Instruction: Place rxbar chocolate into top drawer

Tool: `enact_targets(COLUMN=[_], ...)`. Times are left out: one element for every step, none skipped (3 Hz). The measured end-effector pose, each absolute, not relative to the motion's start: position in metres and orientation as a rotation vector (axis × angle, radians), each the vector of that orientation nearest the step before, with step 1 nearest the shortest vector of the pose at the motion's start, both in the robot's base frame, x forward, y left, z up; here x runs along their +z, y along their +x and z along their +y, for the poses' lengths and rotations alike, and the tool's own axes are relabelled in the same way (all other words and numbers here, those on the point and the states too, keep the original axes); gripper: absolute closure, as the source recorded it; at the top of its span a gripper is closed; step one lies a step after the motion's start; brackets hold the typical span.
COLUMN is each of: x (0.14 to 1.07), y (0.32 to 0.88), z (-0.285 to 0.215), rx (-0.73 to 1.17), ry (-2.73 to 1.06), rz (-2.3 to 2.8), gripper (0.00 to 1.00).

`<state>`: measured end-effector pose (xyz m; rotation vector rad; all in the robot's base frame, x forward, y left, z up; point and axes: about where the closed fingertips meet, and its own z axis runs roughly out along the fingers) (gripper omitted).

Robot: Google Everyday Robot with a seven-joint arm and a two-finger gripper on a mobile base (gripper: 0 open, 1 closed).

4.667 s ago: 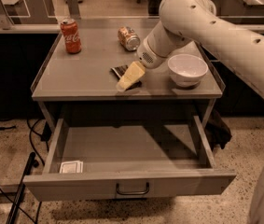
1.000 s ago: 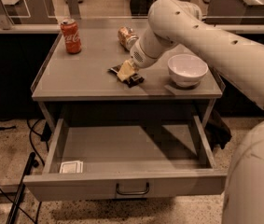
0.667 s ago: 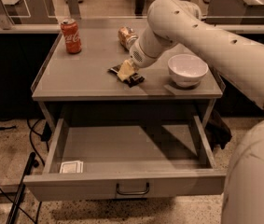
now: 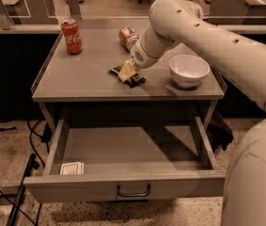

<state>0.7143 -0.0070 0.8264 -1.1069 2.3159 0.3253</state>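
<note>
**Robot Arm Reaches Down to the Snack Bar on the Table**

The big white arm [image 4: 207,32] comes in from the right and bends down to the middle of the grey table [image 4: 85,76]. At its tip, the end effector [image 4: 127,72] is right on top of the rxbar chocolate [image 4: 136,81]. The bar is a small dark thing lying flat on the table, a bit toward the front edge. Its dark ends stick out on both sides of the pale tip. I cannot tell if the end effector is wide or narrow, or if it has hold of the bar.

A red soda can [image 4: 71,36] stands up at the back left of the table. Another can [image 4: 128,36] lies on its side at the back, just behind the end effector. A white bowl [image 4: 189,70] sits to the right of the bar, near it but not touching.

Under the table, the top drawer [image 4: 132,149] is pulled out wide. It has a dark curved handle [image 4: 133,192] in the middle of its front. A small white card [image 4: 71,168] lies in the drawer's front left corner. The bar is up on the table, above the open drawer.
</note>
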Motion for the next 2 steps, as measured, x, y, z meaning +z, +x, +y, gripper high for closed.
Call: enact_targets(x=[0.843,0.866], y=[0.691,0.655], z=[-0.004,-0.005], rx=[0.36,0.403], ry=[-1.198,-1.31], rz=[2.284,2.21], gripper=[1.0,1.0])
